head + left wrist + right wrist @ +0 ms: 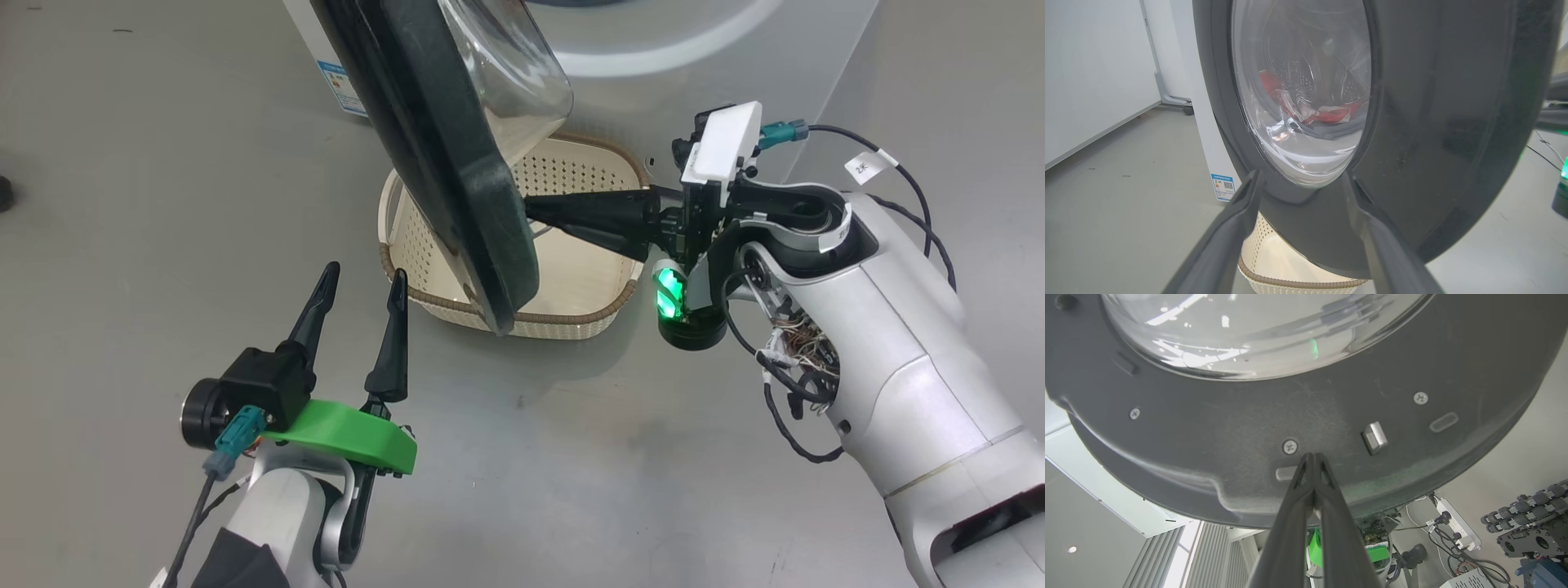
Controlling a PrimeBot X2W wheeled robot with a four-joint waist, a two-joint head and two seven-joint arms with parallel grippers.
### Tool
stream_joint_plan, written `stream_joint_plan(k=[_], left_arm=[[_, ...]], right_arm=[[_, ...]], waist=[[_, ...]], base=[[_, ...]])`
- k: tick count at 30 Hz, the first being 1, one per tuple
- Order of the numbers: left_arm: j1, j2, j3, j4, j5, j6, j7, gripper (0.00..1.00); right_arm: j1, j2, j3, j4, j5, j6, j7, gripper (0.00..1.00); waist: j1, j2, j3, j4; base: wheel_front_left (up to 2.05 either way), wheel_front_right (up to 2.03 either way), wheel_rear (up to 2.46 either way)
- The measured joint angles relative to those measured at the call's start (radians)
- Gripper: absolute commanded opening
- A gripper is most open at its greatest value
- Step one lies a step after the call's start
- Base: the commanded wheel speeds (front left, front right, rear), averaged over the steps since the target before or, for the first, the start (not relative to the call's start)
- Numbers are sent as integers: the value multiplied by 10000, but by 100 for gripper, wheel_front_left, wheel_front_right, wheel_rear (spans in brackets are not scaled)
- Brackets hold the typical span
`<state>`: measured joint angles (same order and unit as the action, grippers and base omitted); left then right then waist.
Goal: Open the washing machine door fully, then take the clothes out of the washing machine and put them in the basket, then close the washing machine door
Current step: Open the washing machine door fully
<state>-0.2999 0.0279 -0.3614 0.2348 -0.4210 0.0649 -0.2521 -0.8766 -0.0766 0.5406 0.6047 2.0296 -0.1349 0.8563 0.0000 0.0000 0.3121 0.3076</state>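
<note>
Lower left, L gripper (365, 271) waits just beside the washing machine door (441, 163), centre frame, which hangs partway open over the basket (588, 314). Risk, as judged: pushed wider, the door's outer face could swing into the L gripper. The closed tips at right could also skid off the smooth inner face, esp. near its edge. L gripper: fingers wide apart, holding nothing. R gripper (535, 214), centre-right: fingers pressed together, empty, tips at the door's inner face. In the L wrist view the clothes (1331, 116) lie in the drum, seen thru the glass.
</note>
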Motion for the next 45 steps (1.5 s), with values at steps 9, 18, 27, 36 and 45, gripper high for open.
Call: stream_joint_plan(k=[9,18,27,36,45], left_arm=[[129,2,-12,-2,90,0,0,100],[155,2,153,-4,138,2,0,100],[247,6,608,71,307,2,0,100],[389,8,991,226,537,-2,0,100],[846,13,1549,249,725,-84,0,100]], right_arm=[[243,-2,621,-368,541,0,-460,0],[256,12,1026,-627,635,-4,-1143,0],[245,-36,949,-502,-736,819,-2485,0],[256,-1595,1751,-353,-4027,2401,-4748,0],[417,-2725,2999,-761,-8036,2476,-7965,0]], waist=[[0,0,-86,-3],[0,0,-155,-117],[0,0,-460,-459],[0,0,-1070,-838],[-1,0,-1673,-1443]], base=[[0,0,0],[0,0,0],[0,0,0],[0,0,0],[0,0,0]])
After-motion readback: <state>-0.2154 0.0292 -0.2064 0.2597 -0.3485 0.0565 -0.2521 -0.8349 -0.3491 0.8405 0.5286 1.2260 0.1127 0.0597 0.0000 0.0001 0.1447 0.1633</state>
